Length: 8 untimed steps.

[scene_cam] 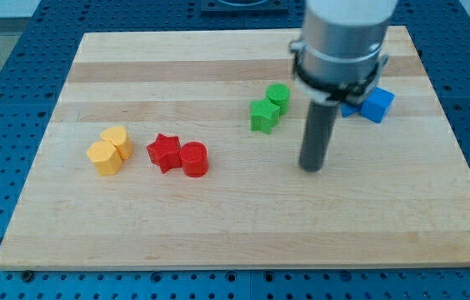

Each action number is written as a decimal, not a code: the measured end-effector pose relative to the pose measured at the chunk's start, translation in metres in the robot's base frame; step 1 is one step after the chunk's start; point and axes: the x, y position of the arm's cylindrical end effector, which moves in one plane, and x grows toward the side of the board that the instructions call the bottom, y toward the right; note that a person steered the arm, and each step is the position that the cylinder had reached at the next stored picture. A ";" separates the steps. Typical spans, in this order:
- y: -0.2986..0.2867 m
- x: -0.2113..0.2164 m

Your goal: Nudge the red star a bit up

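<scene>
Red star (164, 152) lies well left of my tip (312, 168), untouched.

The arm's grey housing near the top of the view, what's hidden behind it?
Behind the grey housing, blue blocks peek out at its right edge. One looks like a cube; how many lie there, and their other shapes, stays covered. My tip rests below, right of the green blocks.

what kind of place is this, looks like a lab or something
Most likely a robotics lab bench. A wooden board lies on a blue perforated table, small coloured blocks such as the red star sit on it, and my tip rests on the board to the star's right.
</scene>
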 end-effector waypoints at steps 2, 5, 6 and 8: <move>-0.134 0.050; -0.202 0.028; -0.207 0.013; -0.208 -0.005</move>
